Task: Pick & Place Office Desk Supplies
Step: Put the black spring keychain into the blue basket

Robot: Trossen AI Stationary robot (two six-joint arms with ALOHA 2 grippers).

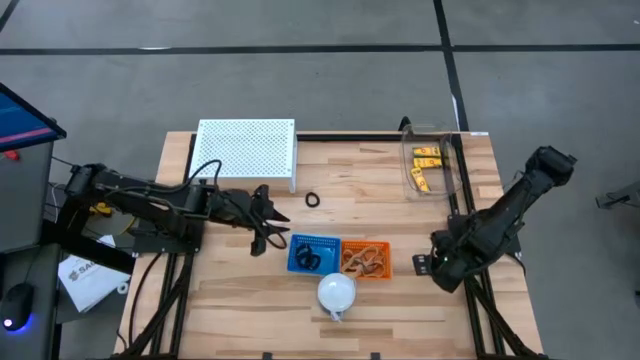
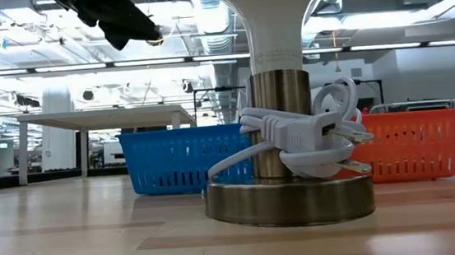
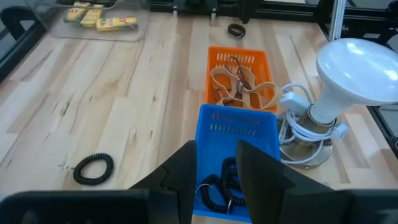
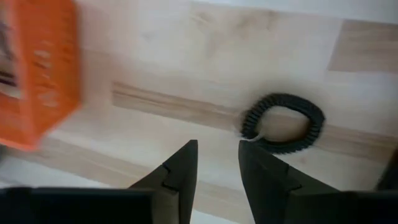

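the small black coiled ring (image 4: pixel 280 98) lies flat on the counter (image 4: pixel 155 37) just ahead of the right claw (image 4: pixel 217 163), off to the side away from the orange plastic basket (image 4: pixel 37 68), and the claw's fingers stand slightly apart and empty.

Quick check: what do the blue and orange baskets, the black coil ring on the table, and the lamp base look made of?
Blue basket and orange basket: probably molded plastic, going by the uniform colour and slotted walls. Black coil ring: likely flexible plastic or rubber, spiral-wound and matte. Lamp base: looks like brushed metal with a soft sheen.
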